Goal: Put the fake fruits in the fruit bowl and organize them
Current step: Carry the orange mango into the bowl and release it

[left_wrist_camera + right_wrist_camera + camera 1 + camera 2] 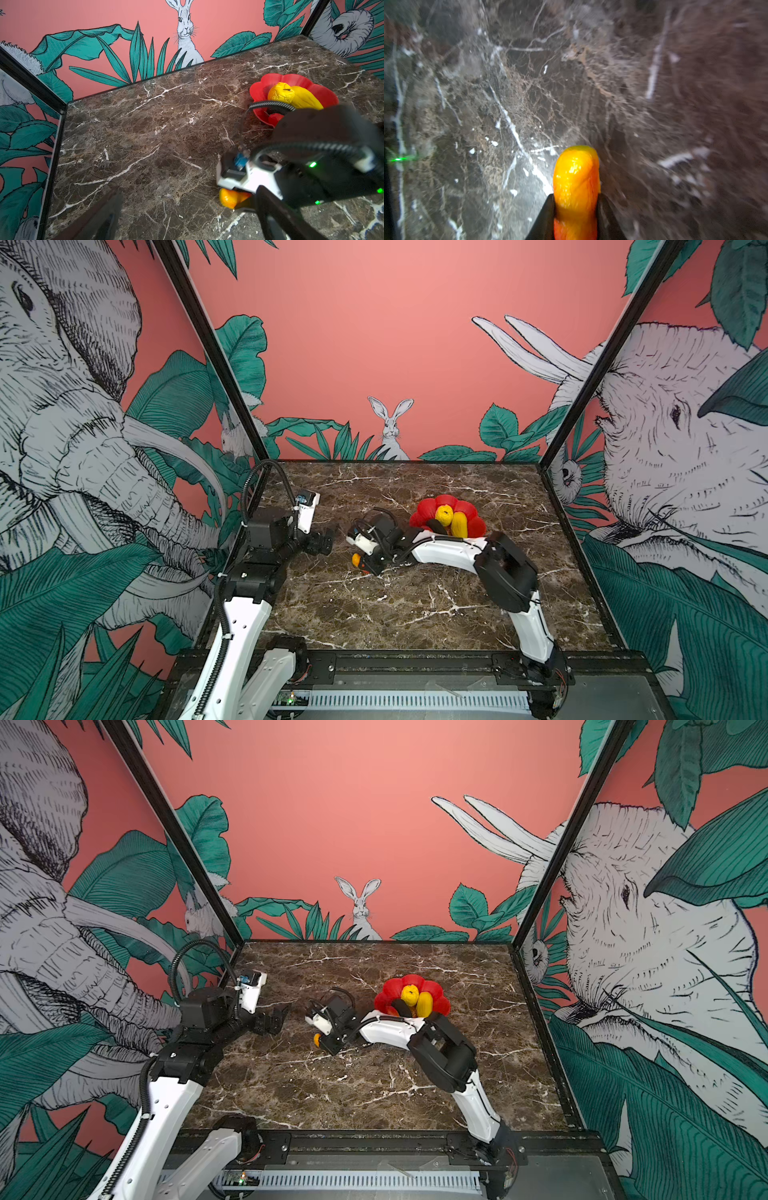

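Both top views: bright, even overhead light, saturated colours, walls bowing outward at the edges w/ wide-angle distortion. Soft, short shadows under the arms on the marble surface point(415, 614); slight sheen on the fruit bowl point(446, 501).

Left wrist view: far surface sharp, the near arm point(332, 135) dark and out of focus, green LEDs point(312, 164) blooming.

Right wrist view: dimmer, heavy smear twd the edges, white glare patch on the surface, probably a lamp reflection. Mango-like fruit point(576, 182) fairly sharp w/ specular highlights; right claw point(575, 199) underexposed black.

No legible text or labels anywhere
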Robot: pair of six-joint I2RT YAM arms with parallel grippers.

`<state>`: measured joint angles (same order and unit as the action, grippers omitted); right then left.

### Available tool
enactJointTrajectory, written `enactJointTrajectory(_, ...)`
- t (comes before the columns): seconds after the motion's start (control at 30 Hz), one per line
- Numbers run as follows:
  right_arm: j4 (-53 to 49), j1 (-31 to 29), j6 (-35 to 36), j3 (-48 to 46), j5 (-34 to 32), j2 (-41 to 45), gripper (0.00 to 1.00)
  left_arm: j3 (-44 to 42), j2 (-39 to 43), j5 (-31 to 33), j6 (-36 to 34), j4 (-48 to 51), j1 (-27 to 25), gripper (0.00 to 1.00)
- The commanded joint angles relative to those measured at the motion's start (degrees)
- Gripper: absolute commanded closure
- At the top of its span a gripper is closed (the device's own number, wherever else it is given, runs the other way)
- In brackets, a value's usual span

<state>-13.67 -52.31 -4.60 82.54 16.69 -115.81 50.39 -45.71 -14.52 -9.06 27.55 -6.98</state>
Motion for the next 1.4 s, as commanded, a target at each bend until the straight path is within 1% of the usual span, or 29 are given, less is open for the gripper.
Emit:
enactJointTrajectory(0.0,2.76,4.85,-2.97,-5.25,-3.98,11.16,0.84,-0.73,0.71,-0.41,-0.87,-0.03,-0.05,0.0)
enactJointTrajectory(0.13,-0.47,9.43,-5.63,-13.54,-12.94,20.64,0.85,-0.68,0.67,-0.52,-0.79,0.05,0.02,0.0)
enactJointTrajectory(0.23,-2.37,12.68,-9.59,-18.87,-19.71,26.95,0.86,-0.68,0.67,-0.53,-0.78,-0.06,-0.03,0.0)
enactJointTrajectory(0.37,-3.1,15.99,-13.93,-24.19,-24.4,31.17,0.89,-0.69,0.71,-0.68,-0.74,-0.05,0.03,0.0)
enactJointTrajectory(0.5,-2.65,17.71,-16.65,-27.0,-27.03,31.79,0.9,-0.65,0.69,-0.62,-0.78,0.03,-0.01,0.0)
enactJointTrajectory(0.6,-0.86,18.8,-17.97,-28.6,-27.58,31.2,0.9,-0.67,0.79,-0.53,-0.78,0.0,0.03,0.0)
enactJointTrajectory(0.77,2.2,20.4,-18.75,-29.02,-26.42,28.36,0.89,-0.73,0.98,-0.42,-0.78,0.04,0.04,0.0)
enactJointTrajectory(0.87,3.79,20.84,-19.45,-29.11,-25.45,26.91,0.87,-0.84,0.77,-0.33,-0.79,0.04,-0.08,0.0)
enactJointTrajectory(1.13,6.05,21.86,-20.97,-29.36,-24.61,24.68,0.85,-0.83,0.64,-0.29,-0.78,0.0,0.04,0.0)
enactJointTrajectory(1.23,6.37,22.17,-21.24,-29.3,-24.59,24.49,0.81,-0.73,0.62,-0.33,-0.78,0.02,0.04,0.0)
enactJointTrajectory(1.37,6.49,22.34,-21.41,-29.63,-24.86,24.54,0.73,-0.83,0.62,-0.24,-0.79,0.0,0.02,0.0)
